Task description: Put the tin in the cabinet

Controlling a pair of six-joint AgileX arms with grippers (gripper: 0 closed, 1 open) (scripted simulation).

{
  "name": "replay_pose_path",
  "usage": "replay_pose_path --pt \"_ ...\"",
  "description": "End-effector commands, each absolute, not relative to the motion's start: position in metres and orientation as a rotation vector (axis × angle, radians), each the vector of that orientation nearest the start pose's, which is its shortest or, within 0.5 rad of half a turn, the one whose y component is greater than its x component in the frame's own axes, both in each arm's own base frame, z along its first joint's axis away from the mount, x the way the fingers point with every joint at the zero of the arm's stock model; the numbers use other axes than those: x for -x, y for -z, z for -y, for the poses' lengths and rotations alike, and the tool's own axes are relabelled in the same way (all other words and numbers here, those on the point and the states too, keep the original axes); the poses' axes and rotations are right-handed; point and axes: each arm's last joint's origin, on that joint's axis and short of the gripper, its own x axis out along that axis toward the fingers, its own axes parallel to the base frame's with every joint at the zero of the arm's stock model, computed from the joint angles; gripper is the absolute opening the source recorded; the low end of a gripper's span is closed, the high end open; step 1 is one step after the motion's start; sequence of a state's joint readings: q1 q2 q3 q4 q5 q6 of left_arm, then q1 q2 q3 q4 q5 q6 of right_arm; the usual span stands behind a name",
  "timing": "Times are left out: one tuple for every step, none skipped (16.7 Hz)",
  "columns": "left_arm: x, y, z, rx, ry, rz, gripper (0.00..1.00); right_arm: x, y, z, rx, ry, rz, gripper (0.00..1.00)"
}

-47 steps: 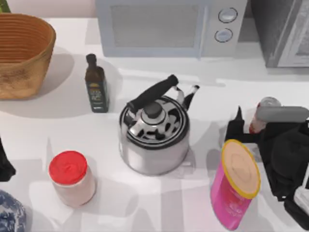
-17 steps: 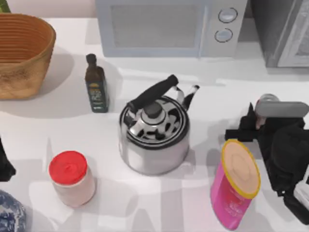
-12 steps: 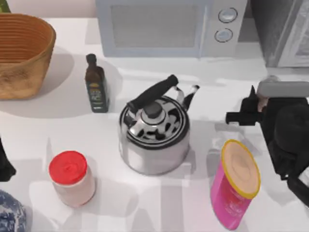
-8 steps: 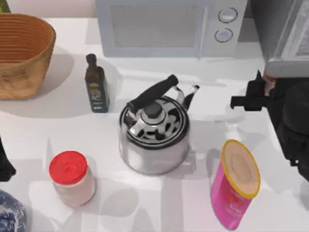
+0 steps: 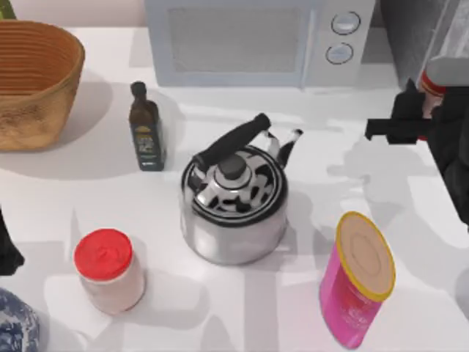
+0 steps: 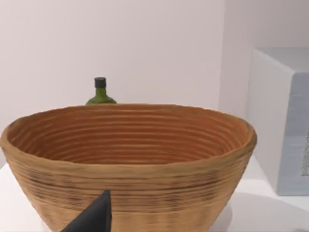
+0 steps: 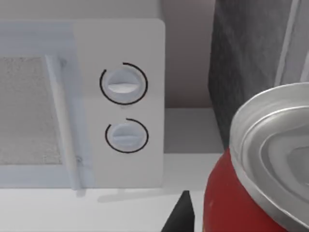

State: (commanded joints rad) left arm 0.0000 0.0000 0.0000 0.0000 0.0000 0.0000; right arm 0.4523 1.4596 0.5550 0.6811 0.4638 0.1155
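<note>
Tin held off the table at the far right, in front of the cabinet.

Left to right: the left gripper (image 5: 6,249) sits parked at the left table edge; whether it is open cannot be told. The basket (image 5: 37,81) stands far left; nothing shows inside it. Then the dark bottle (image 5: 146,128), the red-lidded jar (image 5: 108,270), the kettle (image 5: 234,202) at centre, and the microwave (image 5: 256,40) behind it. The pink canister (image 5: 357,279) stands lid on, contents hidden. The right gripper (image 5: 429,110) has its fingers closed on the tin (image 7: 260,169), a red can with a silver rimmed top, just before the dark grey cabinet (image 5: 425,33).
</note>
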Motion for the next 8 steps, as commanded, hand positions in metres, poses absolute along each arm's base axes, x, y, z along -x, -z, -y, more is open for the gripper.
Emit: replay_pose_path --pt "-0.106 -0.16 0.001 0.0 0.0 0.0 1.0 -0.265 -0.185 -0.114 -0.004 0.01 -0.194 0.0" --pt "-0.106 -0.16 0.001 0.0 0.0 0.0 1.0 -0.265 -0.185 -0.114 -0.004 0.01 -0.194 0.0" --pt "-0.106 -0.16 0.001 0.0 0.0 0.0 1.0 -0.265 -0.184 -0.114 -0.004 0.012 -0.197 0.0" --pt "-0.106 -0.16 0.001 0.0 0.0 0.0 1.0 -0.265 -0.184 -0.114 -0.004 0.012 -0.197 0.0" --pt "-0.106 -0.16 0.001 0.0 0.0 0.0 1.0 -0.264 -0.185 -0.113 -0.006 0.008 -0.193 0.0" --pt "-0.106 -0.16 0.001 0.0 0.0 0.0 1.0 -0.262 -0.188 -0.112 -0.008 0.002 -0.187 0.0" --pt "-0.106 -0.16 0.001 0.0 0.0 0.0 1.0 -0.258 -0.192 -0.109 -0.011 -0.006 -0.18 0.0" --pt "-0.106 -0.16 0.001 0.0 0.0 0.0 1.0 -0.254 -0.197 -0.105 -0.013 -0.013 -0.171 0.0"
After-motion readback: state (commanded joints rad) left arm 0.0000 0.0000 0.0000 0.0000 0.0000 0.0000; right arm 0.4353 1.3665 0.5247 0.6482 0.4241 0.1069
